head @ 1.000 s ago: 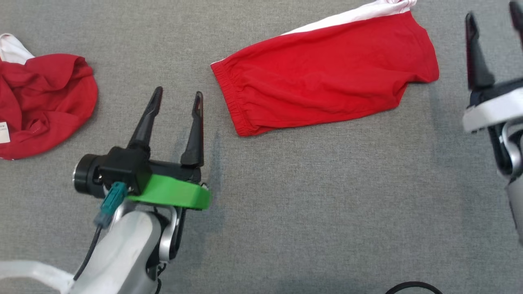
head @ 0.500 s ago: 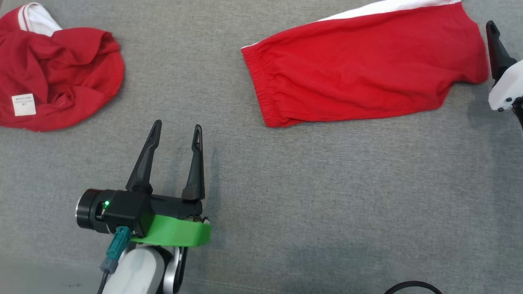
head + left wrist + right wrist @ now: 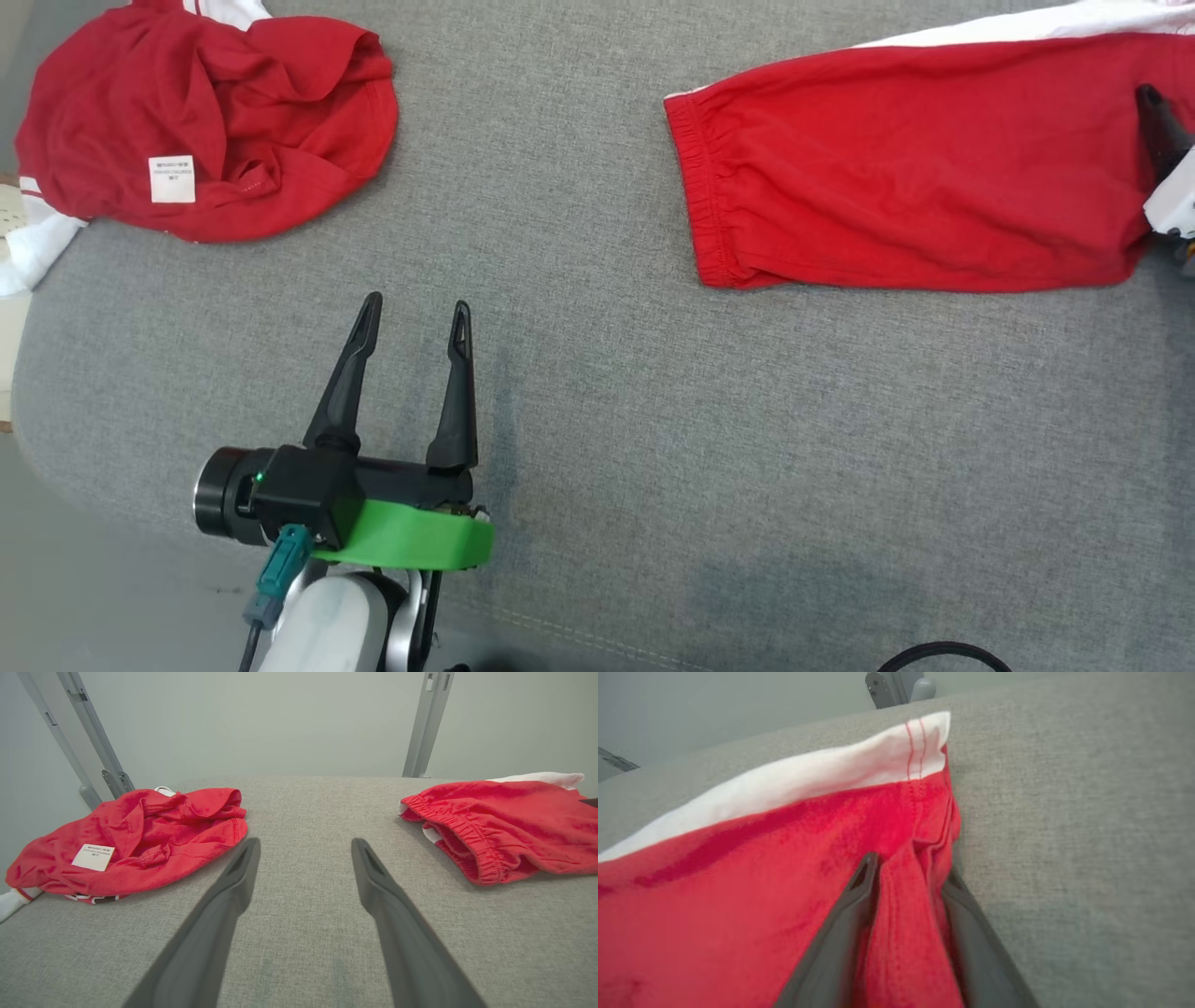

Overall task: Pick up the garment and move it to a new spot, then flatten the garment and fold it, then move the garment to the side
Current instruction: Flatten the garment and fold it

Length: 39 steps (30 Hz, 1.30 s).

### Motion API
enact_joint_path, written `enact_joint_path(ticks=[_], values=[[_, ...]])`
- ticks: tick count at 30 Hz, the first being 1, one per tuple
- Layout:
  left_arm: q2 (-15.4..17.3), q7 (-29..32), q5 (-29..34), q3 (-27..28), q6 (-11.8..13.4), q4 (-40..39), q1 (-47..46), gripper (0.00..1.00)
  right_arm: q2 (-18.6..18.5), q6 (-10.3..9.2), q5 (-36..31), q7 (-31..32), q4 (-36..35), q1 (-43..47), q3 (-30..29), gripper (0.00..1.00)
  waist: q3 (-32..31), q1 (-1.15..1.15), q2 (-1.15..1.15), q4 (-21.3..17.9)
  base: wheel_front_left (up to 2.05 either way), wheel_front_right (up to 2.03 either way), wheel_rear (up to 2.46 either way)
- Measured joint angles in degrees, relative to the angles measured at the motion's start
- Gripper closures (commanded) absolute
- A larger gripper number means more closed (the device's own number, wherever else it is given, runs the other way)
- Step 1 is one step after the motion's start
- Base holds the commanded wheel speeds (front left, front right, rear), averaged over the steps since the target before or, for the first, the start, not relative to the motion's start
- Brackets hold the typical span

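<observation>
The garment (image 3: 915, 168) is a pair of red shorts with a white side stripe, lying flat at the upper right of the grey cushion (image 3: 747, 448). Its elastic waistband (image 3: 467, 844) faces my left gripper. My right gripper (image 3: 909, 865) is down on the garment's right end, and its fingers straddle a raised ridge of red cloth with the jaws still apart. One of its fingertips (image 3: 1158, 126) lies over the cloth in the head view. My left gripper (image 3: 417, 303) hovers open and empty over bare cushion, left of the garment (image 3: 504, 816).
A second red garment (image 3: 205, 121) with a white label lies crumpled at the upper left. The cushion's rounded edge (image 3: 19, 373) runs down the left side. Grey metal posts (image 3: 420, 723) stand behind the cushion. A black cable (image 3: 943, 653) curls at the bottom right.
The head camera has shifted, sliding the whole scene right and up. My right gripper has come from beside the garment's right end down onto it. The left gripper stays open.
</observation>
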Motion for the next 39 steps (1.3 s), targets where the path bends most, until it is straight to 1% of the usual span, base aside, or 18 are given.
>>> enact_joint_path(ticks=[4, 8, 13, 15, 20, 22, 23, 27, 29, 31, 33, 35, 39], values=[[-1.12, -0.01, 0.81, 1.40, -1.25, 0.51, 1.00, 0.00, 2.15, 0.07, 4.97, 2.86, 0.30, -0.05, -1.14, 1.00, -1.02, 0.00, 0.00, -0.52, 0.00, 0.00, 0.00], [-1.92, 0.00, 1.56, 2.81, -2.60, 1.38, 2.26, 0.00, 3.10, 0.19, 9.89, 5.88, -0.94, 1.53, -2.03, 1.00, -2.24, 0.00, 0.00, -2.31, 0.00, 0.00, 0.00], [-2.38, 0.00, 2.60, 4.34, -4.08, 2.30, 3.49, 0.00, 2.66, 0.18, 14.84, 8.47, -3.10, 4.99, -4.52, 1.00, -4.41, 0.00, 0.00, -5.23, 0.00, 0.00, 0.00], [-2.55, -0.01, 3.07, 5.06, -4.67, 2.49, 4.35, 0.00, 1.78, 0.18, 16.83, 9.89, -4.52, 7.18, -6.35, 1.00, -5.75, 0.00, 0.00, -7.22, 0.00, 0.00, 0.00], [-2.87, -0.01, 3.74, 6.11, -5.70, 2.80, 5.71, 0.00, -0.46, 0.16, 17.78, 10.85, -5.02, 12.08, -10.33, 1.00, -7.63, 0.00, 0.00, -10.53, 0.00, 0.00, 0.00], [-2.90, -0.01, 3.97, 6.55, -6.12, 2.83, 6.23, 0.00, -1.30, 0.18, 17.50, 9.61, -4.48, 14.01, -12.82, 1.00, -8.21, 0.00, 0.00, -11.71, 0.00, 0.00, 0.00], [-2.90, -0.01, 3.97, 6.55, -6.12, 2.83, 6.23, 0.00, -1.30, 0.18, 17.50, 9.61, -4.48, 14.01, -12.82, 1.00, -8.21, 0.00, 0.00, -11.71, 0.00, 0.00, 0.00], [-3.18, 0.00, 4.14, 6.83, -6.61, 2.60, 7.11, 0.00, -4.27, 0.13, 15.96, 6.60, -3.07, 16.81, -18.08, 1.00, -8.95, 0.00, 0.00, -13.41, 0.00, 0.00, 0.00], [-3.28, 0.00, 4.21, 6.87, -6.69, 2.48, 7.40, 0.00, -5.79, 0.13, 13.94, 5.03, -3.13, 17.41, -19.70, 1.00, -9.07, 0.00, 0.00, -13.80, 0.00, 0.00, 0.00], [-3.38, -0.01, 4.20, 6.92, -6.71, 2.49, 7.88, 0.00, -6.37, 0.12, 12.34, 3.97, -4.97, 17.33, -20.06, 1.00, -9.06, 0.00, 0.00, -13.82, 0.00, 0.00, 0.00], [-3.41, -0.01, 4.19, 7.09, -6.67, 2.54, 8.41, 0.00, -5.48, 0.12, 11.32, 3.87, -8.32, 16.51, -18.95, 1.00, -9.15, 0.00, 0.00, -13.93, 0.00, 0.00, 0.00], [-3.47, -0.01, 4.13, 6.93, -6.61, 2.56, 8.69, 0.00, -3.34, 0.11, 10.61, 4.75, -12.72, 14.78, -16.51, 1.00, -9.24, 0.00, 0.00, -14.18, 0.00, 0.00, 0.00], [-3.58, -0.01, 4.16, 6.61, -6.62, 2.87, 8.75, 0.00, 3.49, 0.12, 10.44, 9.45, -21.81, 13.16, -8.04, 1.00, -9.61, 0.00, 0.00, -14.58, 0.00, 0.00, 0.00]])
